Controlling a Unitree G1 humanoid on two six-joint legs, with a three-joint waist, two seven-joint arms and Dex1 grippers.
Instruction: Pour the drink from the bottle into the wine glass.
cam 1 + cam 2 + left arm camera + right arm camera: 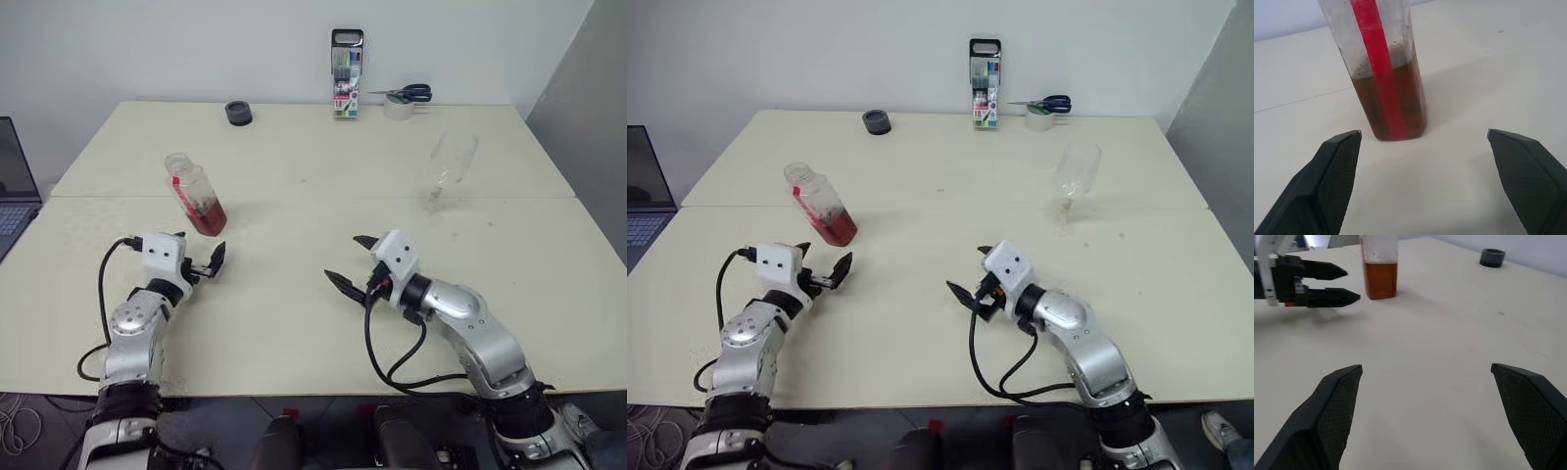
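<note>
Left eye view: the cream desk spans nearly the full width, with a seam running across it just behind the bottle. At the left edge a laptop is cut off by the frame, so only part of its screen and keyboard is visible.

Right gripper hovers low over the near centre of the desk, jaws spread wide and empty, pointing toward the robot's left. Left gripper sits near the left front of the desk, jaws also wide apart and holding nothing; it stands just short of the bottle without touching it.

Bottle stands on the desk directly beyond the left gripper, uncapped. In the left wrist view its upper part is cut off. The drink fills the lower portion only; residue clouds the wall above the liquid line.

Wine glass stands upright on the right rear area, well apart from the bottle; its clear body is hard to separate from the desk surface, and any contents cannot be determined.

Along the far edge: a marker pack, scissors resting on a tape roll, and a dark roll.
</note>
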